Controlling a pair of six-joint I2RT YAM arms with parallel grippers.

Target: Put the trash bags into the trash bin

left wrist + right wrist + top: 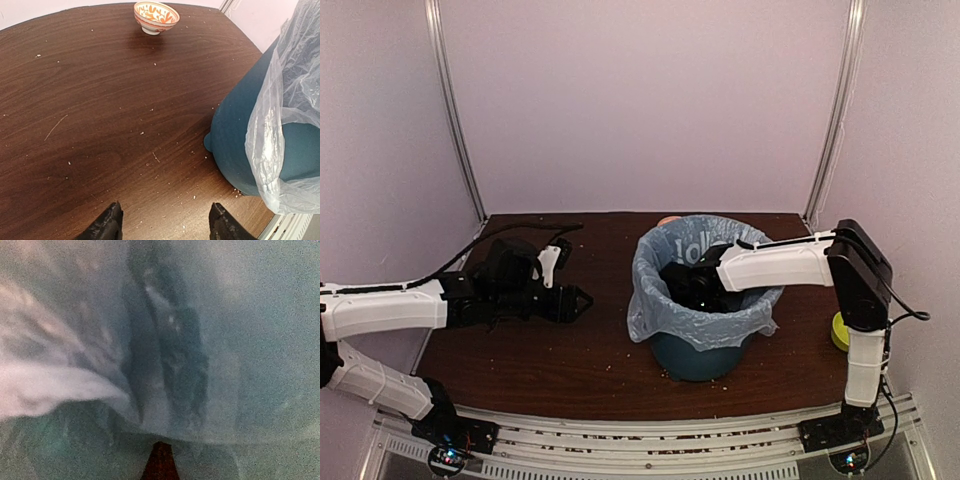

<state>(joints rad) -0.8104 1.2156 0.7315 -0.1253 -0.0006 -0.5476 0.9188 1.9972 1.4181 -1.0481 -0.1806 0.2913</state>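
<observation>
Both arms at work: the left arm low and outstretched, the right arm folded across
The left gripper points rightward, its two dark fingers parted with nothing between them; the right arm rises, bends and reaches left, the right gripper angled downward, jaws together

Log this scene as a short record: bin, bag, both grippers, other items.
trash bin: upright on the table
trash bag: lines the bin, edges draped over its rim
left gripper: jaws open, empty, over table beside bin
right gripper: down inside the bag, jaws shut
other: red-patterned bowl; lime-green bowl
</observation>
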